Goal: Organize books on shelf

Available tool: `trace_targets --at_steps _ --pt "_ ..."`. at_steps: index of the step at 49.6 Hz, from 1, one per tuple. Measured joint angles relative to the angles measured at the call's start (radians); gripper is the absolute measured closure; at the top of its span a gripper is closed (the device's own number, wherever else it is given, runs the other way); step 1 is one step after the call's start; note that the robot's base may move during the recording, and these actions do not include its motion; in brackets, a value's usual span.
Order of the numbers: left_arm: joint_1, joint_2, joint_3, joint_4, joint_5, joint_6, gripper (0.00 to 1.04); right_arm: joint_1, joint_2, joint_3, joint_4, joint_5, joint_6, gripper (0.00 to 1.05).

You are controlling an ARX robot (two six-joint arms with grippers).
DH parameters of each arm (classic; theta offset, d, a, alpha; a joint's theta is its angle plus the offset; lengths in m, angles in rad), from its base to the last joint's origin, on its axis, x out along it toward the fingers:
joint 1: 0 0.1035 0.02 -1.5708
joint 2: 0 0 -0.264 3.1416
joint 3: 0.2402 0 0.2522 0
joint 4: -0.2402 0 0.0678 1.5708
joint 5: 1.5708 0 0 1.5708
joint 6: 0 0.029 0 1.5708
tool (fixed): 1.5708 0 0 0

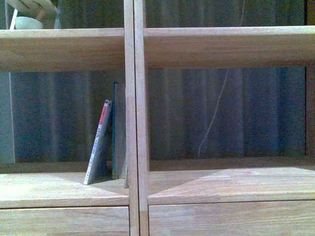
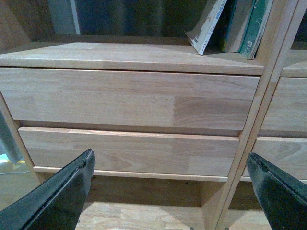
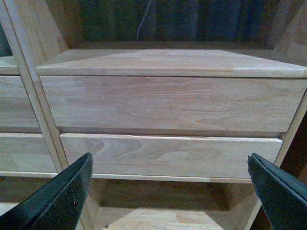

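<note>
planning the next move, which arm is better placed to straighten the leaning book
Left, probably. The leaning book sits in the left compartment, and the open left claw faces the drawers below it; the right claw faces the other column.

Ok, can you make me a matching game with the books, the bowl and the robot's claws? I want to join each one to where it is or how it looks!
Things:
1. pale paperback
2. dark teal book
3. pale bowl
4. left gripper

Places or states:
A. on the top shelf board, far left
B. open, in front of the drawer fronts
C. standing upright against the middle post
D. tilted, leaning toward the book beside it

Pairs: 1-D, 2-C, 3-A, 4-B
</note>
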Motion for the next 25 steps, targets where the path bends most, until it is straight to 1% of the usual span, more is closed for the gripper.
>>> trace_targets --at_steps 25 --pt "0.000 0.000 0.000 0.000 0.000 0.000 0.07 0.000 0.000 0.000 0.000 0.000 0.000 0.07"
